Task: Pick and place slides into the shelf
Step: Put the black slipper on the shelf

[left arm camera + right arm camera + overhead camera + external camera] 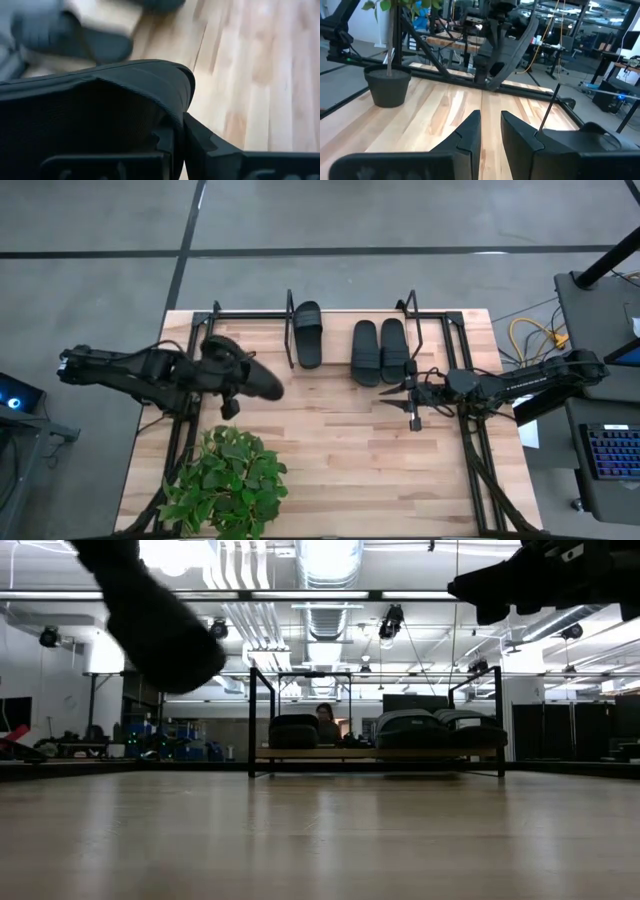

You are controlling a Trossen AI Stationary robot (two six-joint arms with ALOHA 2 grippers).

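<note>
On shelf, 3 slides are placed; 4th slide is gripped by left hand above counter. Right hand is held slightly apart, empty.

We note shelf at desk far edge, centre. Three slides on shelf board: one toward left side, apart from a touching pair at right. Fourth slide in left gripper above desk, left of shelf. Right gripper just before shelf's right end. Potted plant on desk near-left, before left gripper.
</note>
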